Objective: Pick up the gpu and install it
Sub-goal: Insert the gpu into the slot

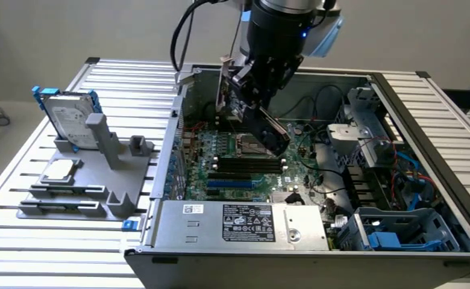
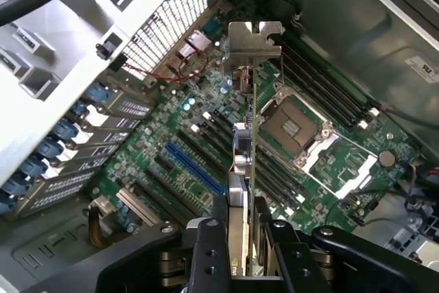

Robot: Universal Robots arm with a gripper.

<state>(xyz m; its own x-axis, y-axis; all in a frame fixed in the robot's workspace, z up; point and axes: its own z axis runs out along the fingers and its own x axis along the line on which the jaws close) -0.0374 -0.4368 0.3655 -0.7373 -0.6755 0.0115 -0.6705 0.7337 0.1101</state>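
My gripper (image 1: 253, 96) hangs inside the open computer case, shut on the gpu (image 1: 265, 127). The card is held edge-on and tilted above the green motherboard (image 1: 243, 177), clear of it. In the wrist view the gpu (image 2: 243, 156) runs away from my fingers (image 2: 206, 245), which clamp it from both sides. Its silver end bracket (image 2: 254, 39) is at the far end, toward the case's perforated rear wall. A blue expansion slot (image 2: 195, 168) lies on the board just beside the card's line. The same blue slot (image 1: 228, 183) lies nearer the front in the exterior view.
The CPU socket (image 2: 295, 128) and long black memory slots (image 1: 251, 164) lie under and beside the card. A power supply (image 1: 243, 223) fills the case front; drive cages and cables (image 1: 388, 174) crowd the exterior view's right. A blue-framed hard drive (image 1: 70, 114) stands on a grey rack outside.
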